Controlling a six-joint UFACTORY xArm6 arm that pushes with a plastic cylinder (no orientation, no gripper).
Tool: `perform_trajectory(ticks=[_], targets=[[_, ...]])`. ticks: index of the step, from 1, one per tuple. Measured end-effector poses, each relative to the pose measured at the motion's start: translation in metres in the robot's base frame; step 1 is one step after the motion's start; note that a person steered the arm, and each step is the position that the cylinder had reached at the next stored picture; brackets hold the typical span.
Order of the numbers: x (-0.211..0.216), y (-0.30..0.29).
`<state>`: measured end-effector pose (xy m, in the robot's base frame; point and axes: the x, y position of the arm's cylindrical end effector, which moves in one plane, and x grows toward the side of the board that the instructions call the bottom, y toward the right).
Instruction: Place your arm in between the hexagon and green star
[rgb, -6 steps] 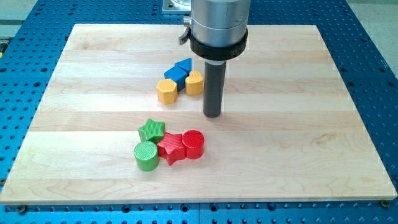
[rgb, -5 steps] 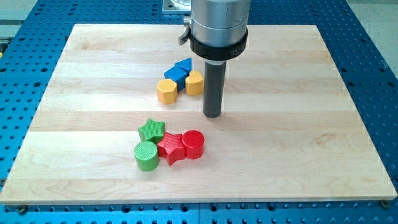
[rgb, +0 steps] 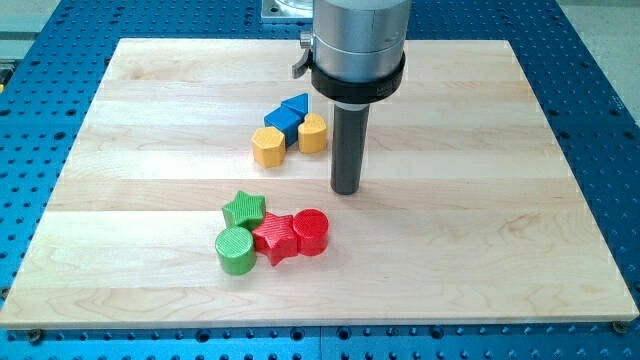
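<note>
While no fingers are carried by the arm, so that nothing can be opened, closed or held, a straight dark rod is seen ending in my tip (rgb: 346, 189), which is set on the bare wood of the counter (rgb: 480, 220) and touches no block. From my tip, the yellow hexagon (rgb: 269, 146) is found at about ten o'clock, well apart, and the green star (rgb: 244, 210) at about eight o'clock, also apart; my tip is thus placed to the view's right of the gap between those two, not within it. Beside the yellow hexagon, a blue block (rgb: 289, 113) of angular shape is seen at its one o'clock, touching it, and a second yellow block (rgb: 313, 132), whose shape cannot be made out with certainty, lies at its three o'clock, near the rod. Below the green star, a green cylinder (rgb: 236, 250) is seen at six o'clock, a red star (rgb: 275, 238) at four o'clock, and a red cylinder (rgb: 310, 232) just beyond it, all pressed together.
</note>
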<state>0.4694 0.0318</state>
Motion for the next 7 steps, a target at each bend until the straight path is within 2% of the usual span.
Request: perform_trajectory(ticks=[7], targets=[[-0.0051,0.0102]])
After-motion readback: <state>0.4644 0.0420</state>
